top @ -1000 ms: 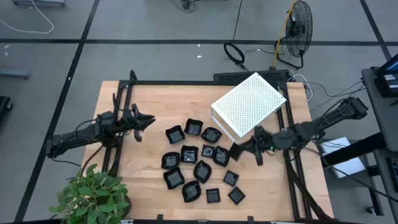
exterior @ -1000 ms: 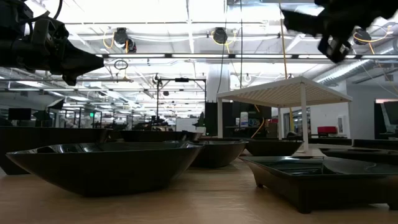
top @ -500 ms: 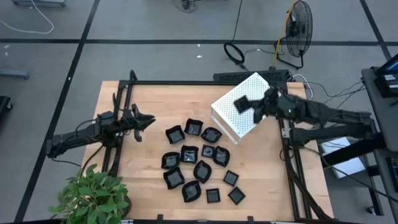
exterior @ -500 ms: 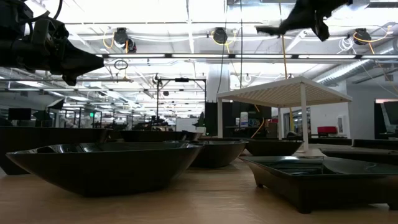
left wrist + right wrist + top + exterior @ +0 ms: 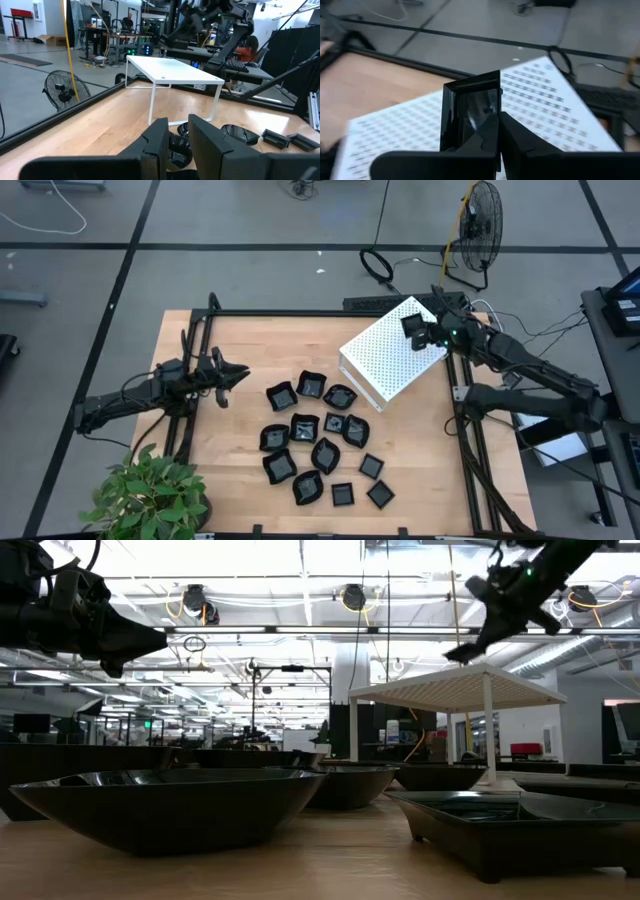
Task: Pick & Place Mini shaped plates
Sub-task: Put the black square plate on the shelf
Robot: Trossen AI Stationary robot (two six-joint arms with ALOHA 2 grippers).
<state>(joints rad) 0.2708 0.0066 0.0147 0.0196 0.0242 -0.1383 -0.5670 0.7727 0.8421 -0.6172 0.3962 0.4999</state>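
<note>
Several small glossy black plates [image 5: 318, 445] lie in a cluster on the wooden table's middle; they also fill the foreground of the low view [image 5: 180, 805]. The white perforated box [image 5: 392, 352] stands at the far right on thin legs [image 5: 488, 735]. My right gripper [image 5: 422, 332] is shut on a small square black plate [image 5: 413, 325] above the box's far right corner. It also shows in the low view [image 5: 480, 635]. My left gripper [image 5: 238, 373] hovers partly open and empty over the table's left part. My right gripper pinches the square plate's rim [image 5: 481, 124] between its two fingers, at the side nearest the wrist. The plate [image 5: 470, 107] stands tilted up from the fingers, its hollow side toward the wrist camera. It is lifted clear, above the white box's top [image 5: 555, 115].
A black metal frame [image 5: 300, 313] borders the table. A potted plant [image 5: 150, 495] stands at the near left corner. A fan [image 5: 480, 230] and cables lie on the floor beyond the far edge. Bare wood shows left of the plates [image 5: 230, 430].
My right gripper, shut on the square plate, has gone from above the right side of the plate cluster toward the table's far right, and now sits over the white box's far corner. In the last half second it has come down nearer the box's top.
</note>
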